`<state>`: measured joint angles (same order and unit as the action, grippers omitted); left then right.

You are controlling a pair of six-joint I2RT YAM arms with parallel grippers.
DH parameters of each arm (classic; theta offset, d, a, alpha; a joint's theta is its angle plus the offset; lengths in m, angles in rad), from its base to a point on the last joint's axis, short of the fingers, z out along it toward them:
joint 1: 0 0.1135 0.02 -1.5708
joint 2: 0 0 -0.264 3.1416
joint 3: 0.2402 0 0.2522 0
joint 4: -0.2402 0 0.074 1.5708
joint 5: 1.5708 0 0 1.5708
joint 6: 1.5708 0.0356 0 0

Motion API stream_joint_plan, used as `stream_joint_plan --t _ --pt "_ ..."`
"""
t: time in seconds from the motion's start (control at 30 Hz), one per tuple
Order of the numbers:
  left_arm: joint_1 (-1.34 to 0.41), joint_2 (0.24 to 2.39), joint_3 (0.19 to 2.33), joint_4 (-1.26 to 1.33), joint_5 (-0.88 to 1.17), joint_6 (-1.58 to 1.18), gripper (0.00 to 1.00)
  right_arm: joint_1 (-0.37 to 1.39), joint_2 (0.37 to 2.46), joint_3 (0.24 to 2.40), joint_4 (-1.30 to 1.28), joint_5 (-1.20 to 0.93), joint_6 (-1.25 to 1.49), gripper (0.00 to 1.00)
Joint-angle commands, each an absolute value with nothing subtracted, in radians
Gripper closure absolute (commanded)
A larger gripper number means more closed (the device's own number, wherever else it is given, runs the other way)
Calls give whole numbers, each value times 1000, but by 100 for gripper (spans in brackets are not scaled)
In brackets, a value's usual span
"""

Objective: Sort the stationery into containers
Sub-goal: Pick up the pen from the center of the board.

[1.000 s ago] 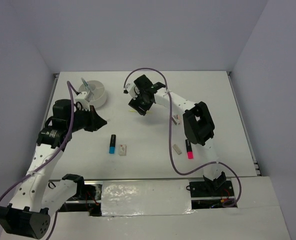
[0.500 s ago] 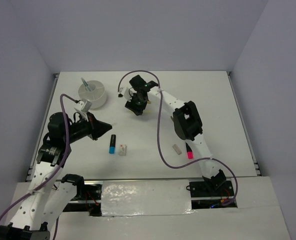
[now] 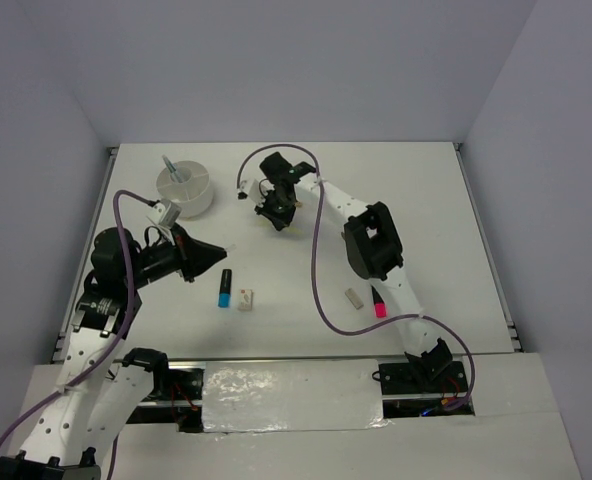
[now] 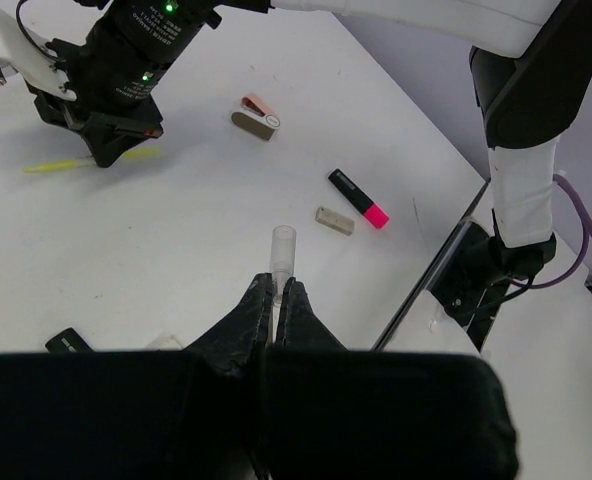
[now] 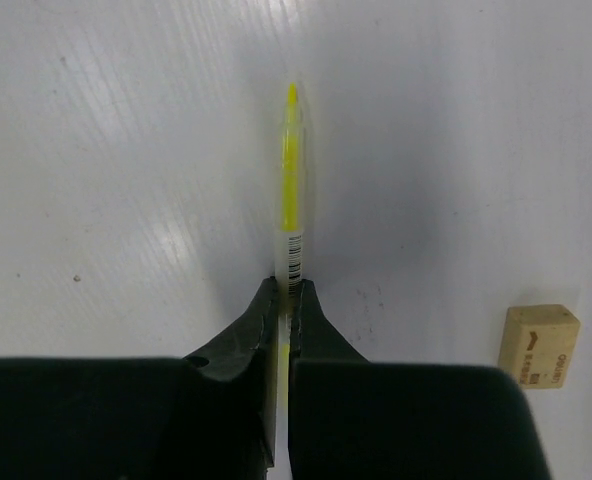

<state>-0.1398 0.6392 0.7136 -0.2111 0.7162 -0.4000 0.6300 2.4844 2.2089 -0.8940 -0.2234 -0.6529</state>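
Note:
My right gripper point(image 3: 276, 217) point(image 5: 286, 291) is down on the table, shut on the middle of the thin yellow-green stick point(image 5: 290, 180) point(image 4: 86, 162). My left gripper point(image 3: 219, 256) point(image 4: 278, 286) hangs above the table, shut on a small clear tube point(image 4: 281, 250) that sticks out past its tips. The round white cup point(image 3: 198, 198) stands at the back left with a grey pen point(image 3: 176, 172) in it. A blue-and-black marker point(image 3: 224, 288) and a white eraser point(image 3: 246, 298) lie in front of the left gripper. The pink highlighter point(image 3: 378, 304) point(image 4: 360, 199) lies beside a tan eraser point(image 3: 354, 297) point(image 4: 334, 220).
Another tan eraser point(image 4: 256, 118) point(image 5: 539, 345) lies to the right of the right gripper; the right arm's links point(image 3: 374, 245) hide it in the top view. A purple cable point(image 3: 321, 270) loops over the table's middle. The table's front edge point(image 4: 446, 255) runs near the arm bases.
The right gripper dropped onto the yellow-green stick and shut on it. The left arm moved only a little, still shut.

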Motion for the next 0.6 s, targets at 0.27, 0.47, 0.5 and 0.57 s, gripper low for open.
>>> stream_joint_plan --t 0.27,0.47,0.5,0.57 --pt "-133 629 678 -10 949 -530 100 650 1941 1809 -659 -554 -402 100" --pt "-135 716 767 -147 1051 -531 100 821 1416 1349 -521 -211 -336 100" --pt "-135 710 782 -194 1061 -526 100 834 1376 1301 -550 -155 -324 100" --pt "-137 684 796 -236 1049 -528 100 848 1280 1257 -581 -88 -287 100"
